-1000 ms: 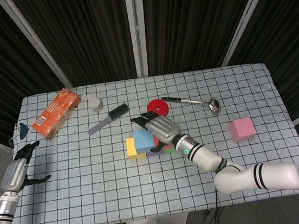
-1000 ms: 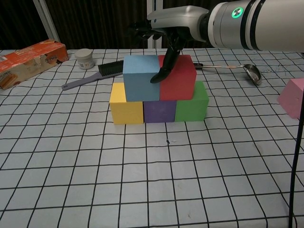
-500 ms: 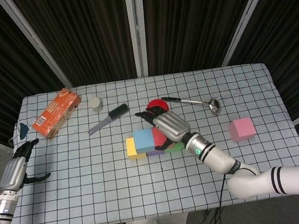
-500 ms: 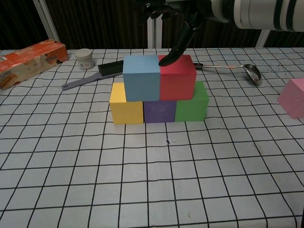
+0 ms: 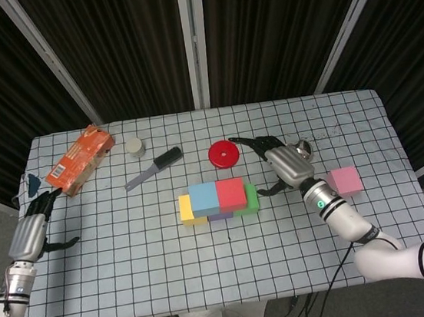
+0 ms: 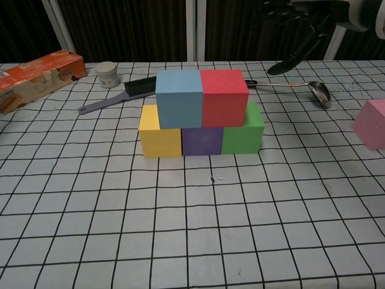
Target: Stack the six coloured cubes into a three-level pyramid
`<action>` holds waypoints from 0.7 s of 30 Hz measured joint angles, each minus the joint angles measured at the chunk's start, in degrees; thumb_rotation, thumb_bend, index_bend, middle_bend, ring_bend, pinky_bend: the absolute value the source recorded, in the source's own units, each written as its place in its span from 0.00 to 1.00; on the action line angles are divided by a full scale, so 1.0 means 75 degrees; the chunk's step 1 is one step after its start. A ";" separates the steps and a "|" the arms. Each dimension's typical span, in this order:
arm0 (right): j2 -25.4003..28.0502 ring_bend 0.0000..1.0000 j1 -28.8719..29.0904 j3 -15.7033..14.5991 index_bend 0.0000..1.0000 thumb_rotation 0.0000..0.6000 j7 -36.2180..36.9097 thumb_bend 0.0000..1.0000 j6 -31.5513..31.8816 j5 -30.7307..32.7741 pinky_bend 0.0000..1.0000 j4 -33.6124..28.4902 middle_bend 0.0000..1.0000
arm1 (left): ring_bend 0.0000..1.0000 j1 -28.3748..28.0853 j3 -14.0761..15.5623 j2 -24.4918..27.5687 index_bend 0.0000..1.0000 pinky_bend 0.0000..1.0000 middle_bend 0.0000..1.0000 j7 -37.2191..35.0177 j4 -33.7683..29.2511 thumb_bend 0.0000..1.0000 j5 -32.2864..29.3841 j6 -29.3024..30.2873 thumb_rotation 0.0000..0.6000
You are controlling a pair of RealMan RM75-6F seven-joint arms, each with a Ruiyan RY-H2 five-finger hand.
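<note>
Two levels stacked mid-table: yellow cube [image 6: 159, 133], purple cube [image 6: 202, 142] and green cube [image 6: 243, 130] in a touching row, blue cube [image 6: 178, 98] and red cube [image 6: 224, 96] side by side on top. Pink cube [image 5: 344, 182] alone on the cloth, well to the right of the stack. Right hand [image 5: 285, 165] raised between stack and pink cube, fingers spread, holding nothing; left hand [image 5: 29, 233] at the table's left edge, likewise released and empty.
</note>
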 measured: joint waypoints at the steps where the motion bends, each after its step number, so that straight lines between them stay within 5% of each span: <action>1: -0.0069 0.00 -0.0024 -0.0012 0.00 1.00 0.0075 0.09 -0.0033 -0.0045 0.00 0.0091 0.08 | 0.00 -0.0005 -0.0004 -0.0018 0.05 0.07 0.09 0.0034 -0.0011 0.06 -0.0029 -0.0020 1.00; 21: -0.1350 0.00 0.0011 0.0090 0.00 1.00 0.0608 0.10 -0.0671 -0.0441 0.00 0.1360 0.07 | 0.00 0.0059 0.0031 0.0018 0.05 0.07 0.09 -0.0180 0.0132 0.06 -0.0086 -0.0071 1.00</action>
